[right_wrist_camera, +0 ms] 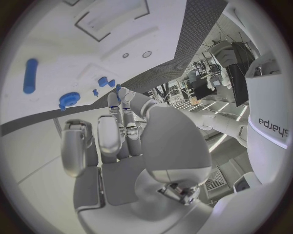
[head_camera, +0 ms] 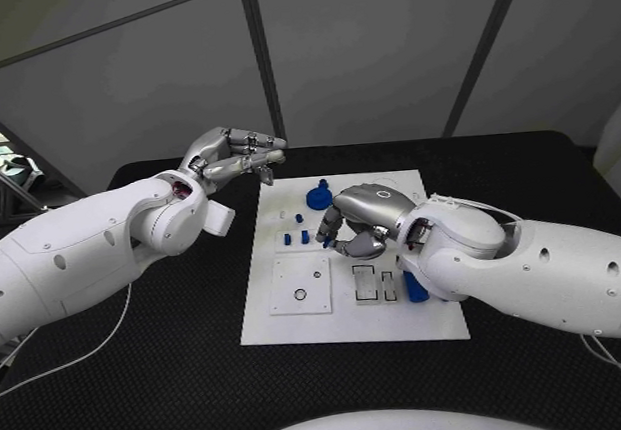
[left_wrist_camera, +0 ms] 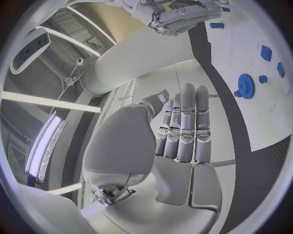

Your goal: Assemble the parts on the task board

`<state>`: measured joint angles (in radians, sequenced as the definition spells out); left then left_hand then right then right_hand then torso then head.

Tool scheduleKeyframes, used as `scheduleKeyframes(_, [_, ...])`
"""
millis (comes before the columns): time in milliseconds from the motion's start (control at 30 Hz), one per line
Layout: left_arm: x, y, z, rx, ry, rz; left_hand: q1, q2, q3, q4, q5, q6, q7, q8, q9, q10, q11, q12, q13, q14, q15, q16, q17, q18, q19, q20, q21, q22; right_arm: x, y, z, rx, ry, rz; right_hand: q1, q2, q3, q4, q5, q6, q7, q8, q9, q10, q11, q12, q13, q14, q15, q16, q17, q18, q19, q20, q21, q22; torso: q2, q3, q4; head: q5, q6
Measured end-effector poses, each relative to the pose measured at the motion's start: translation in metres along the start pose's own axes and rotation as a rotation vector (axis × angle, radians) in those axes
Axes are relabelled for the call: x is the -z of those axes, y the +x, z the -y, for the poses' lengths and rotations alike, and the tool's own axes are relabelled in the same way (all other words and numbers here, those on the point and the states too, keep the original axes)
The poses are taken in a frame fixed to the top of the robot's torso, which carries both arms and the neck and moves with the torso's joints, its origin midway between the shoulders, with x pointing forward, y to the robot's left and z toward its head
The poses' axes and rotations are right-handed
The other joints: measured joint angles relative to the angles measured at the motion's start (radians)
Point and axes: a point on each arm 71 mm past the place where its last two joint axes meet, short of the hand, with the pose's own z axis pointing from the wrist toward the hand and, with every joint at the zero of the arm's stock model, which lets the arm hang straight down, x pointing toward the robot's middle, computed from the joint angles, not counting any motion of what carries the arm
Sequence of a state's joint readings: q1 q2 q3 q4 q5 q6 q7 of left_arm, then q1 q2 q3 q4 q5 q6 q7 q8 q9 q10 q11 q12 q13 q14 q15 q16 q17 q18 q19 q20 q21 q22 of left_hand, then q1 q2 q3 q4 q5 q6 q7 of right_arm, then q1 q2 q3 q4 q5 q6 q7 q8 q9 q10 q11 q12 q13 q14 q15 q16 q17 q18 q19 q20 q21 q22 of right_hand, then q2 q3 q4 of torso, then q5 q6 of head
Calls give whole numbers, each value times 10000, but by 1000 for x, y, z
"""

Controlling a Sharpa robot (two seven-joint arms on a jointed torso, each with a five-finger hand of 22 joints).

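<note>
The white task board (head_camera: 351, 317) lies mid-table. A blue gear (head_camera: 319, 196) sits near its far edge, small blue parts (head_camera: 295, 238) just in front of it, and a blue cylinder (head_camera: 415, 287) by the board's right edge. My right hand (head_camera: 362, 216) is low over the board's middle with its fingers curled down. In the right wrist view a small blue part (right_wrist_camera: 117, 88) shows pinched between thumb and fingertip, with the gear (right_wrist_camera: 69, 100) and cylinder (right_wrist_camera: 30, 75) beyond. My left hand (head_camera: 234, 156) hovers above the table off the board's far left corner; its fingers (left_wrist_camera: 186, 122) lie straight, holding nothing.
A raised square plate with a small hole (head_camera: 300, 284) takes the board's near left. Rectangular slots (head_camera: 365, 283) lie beside it. Black table (head_camera: 176, 336) surrounds the board, with grey wall panels behind. A cable runs along the table's left side.
</note>
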<state>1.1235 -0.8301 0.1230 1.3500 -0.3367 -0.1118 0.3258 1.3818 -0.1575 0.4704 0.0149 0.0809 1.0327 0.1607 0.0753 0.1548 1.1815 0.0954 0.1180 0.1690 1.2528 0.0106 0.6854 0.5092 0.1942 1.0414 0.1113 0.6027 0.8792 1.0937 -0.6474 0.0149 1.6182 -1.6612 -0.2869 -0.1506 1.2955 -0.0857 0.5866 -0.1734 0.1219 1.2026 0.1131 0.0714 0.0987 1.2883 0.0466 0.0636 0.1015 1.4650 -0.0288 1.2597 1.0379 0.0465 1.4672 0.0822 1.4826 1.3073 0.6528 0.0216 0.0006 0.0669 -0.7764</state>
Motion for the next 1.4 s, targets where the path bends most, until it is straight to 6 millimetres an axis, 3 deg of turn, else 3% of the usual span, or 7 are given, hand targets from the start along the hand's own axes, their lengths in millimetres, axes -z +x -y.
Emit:
scheduleKeyframes(267, [-2, 3, 0, 38, 3, -64, 0, 0, 0, 0, 0, 0, 0, 0, -1, 0, 0, 0, 12, 0, 0, -48, 1, 0, 0, 0, 0, -9, -6, 23, -8, -240, -136, -498, -44, 43, 29, 28, -2, -3, -2, -22, -8, -1, 1, 0, -6, 0, 0, 0, -16, 0, 0, 0, 0, 0, 11, 9, 0, 199, -75])
scheduleKeyframes(567, [-3, 5, 0, 66, -6, -112, 0, -1, -4, 4, 0, 0, 0, 0, 0, 0, 0, 0, 11, 0, 0, -48, 1, 0, 4, 4, -3, -8, -12, 34, -9, -198, -155, -756, -56, 35, 28, 28, -4, -14, -11, -29, -6, -1, 1, 0, -7, 0, 0, 0, -16, 0, 0, 0, 42, 7, 11, 10, -5, 355, -160])
scheduleKeyframes(1400, [-3, 5, -1, 83, -69, -155, 1, -1, -28, 28, 0, 0, 0, 0, 6, 1, -1, 0, 8, 0, 0, -47, 2, 1, 36, 35, -39, -18, -15, 43, -7, 249, -5, -1243, -144, 19, 26, 26, -6, -35, -29, -75, -11, -2, 2, 0, -12, 0, 1, 0, -15, 1, 0, 0, 42, 5, -5, 2, -17, 467, -322])
